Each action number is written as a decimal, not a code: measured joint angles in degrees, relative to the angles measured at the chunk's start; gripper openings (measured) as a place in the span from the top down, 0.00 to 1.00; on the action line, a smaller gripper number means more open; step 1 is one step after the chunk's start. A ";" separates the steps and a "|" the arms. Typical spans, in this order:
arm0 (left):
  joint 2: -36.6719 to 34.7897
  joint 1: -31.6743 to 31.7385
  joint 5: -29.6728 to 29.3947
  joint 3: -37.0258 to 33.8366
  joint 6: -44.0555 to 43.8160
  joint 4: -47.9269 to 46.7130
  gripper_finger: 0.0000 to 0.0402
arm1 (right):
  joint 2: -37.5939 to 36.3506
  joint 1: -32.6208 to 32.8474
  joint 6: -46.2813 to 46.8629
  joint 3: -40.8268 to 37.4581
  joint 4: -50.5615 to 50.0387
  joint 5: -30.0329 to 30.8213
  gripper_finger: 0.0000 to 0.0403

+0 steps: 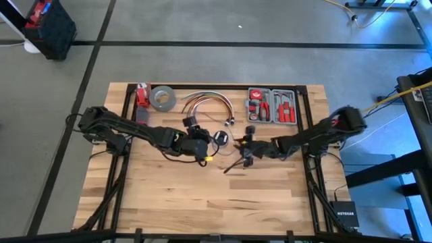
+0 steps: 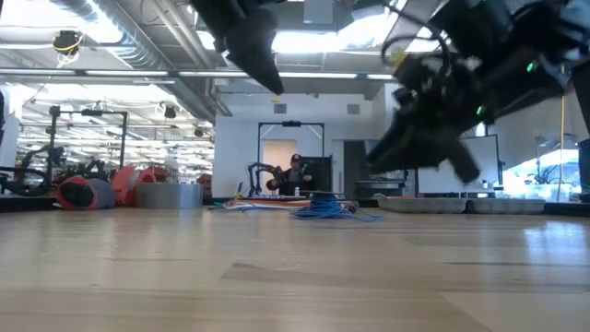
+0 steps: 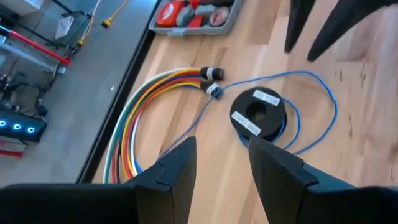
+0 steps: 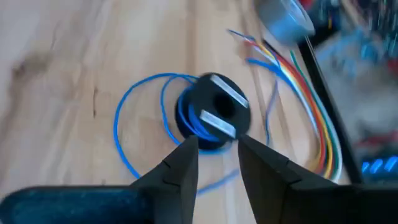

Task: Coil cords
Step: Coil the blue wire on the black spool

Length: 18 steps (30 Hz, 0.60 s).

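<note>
The left end effector (image 3: 221,171) hangs above the tabletop (image 1: 202,196) with its fingers parted and nothing between them; its wrist view looks down on a black spool (image 3: 258,112) wound with thin blue cord (image 3: 314,78), loose loops lying around the spool on the wood. The right end effector (image 4: 217,165) is likewise open and empty, its fingertips framing the same spool (image 4: 211,112) from the opposite side, with a wide blue loop (image 4: 124,118) trailing away from it.

From above, both end effectors (image 1: 200,150) (image 1: 244,154) meet near the tabletop's centre, the spool (image 1: 220,138) a small dark disc between them; the cord itself is too thin to trace there. The overhead view shows the whole layout: a roll of grey tape (image 1: 162,98), an arched bundle of coloured cables (image 1: 206,102) and an open tool case (image 1: 272,106) along the far edge. The low view shows the cord as a blue heap (image 2: 323,208), with both arms clear above it.
</note>
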 joint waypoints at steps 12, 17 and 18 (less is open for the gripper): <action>0.00 -0.91 -0.04 -0.62 -1.83 -0.14 0.65 | 19.15 -0.58 -25.62 10.20 9.90 9.11 0.71; 0.00 -1.26 -0.02 -0.60 -1.82 -0.11 0.65 | 19.61 -0.58 -25.60 10.95 8.69 7.22 0.71; 0.00 -1.25 -0.02 -0.60 -1.81 0.01 0.65 | 19.61 -0.60 -25.59 10.93 8.65 6.82 0.71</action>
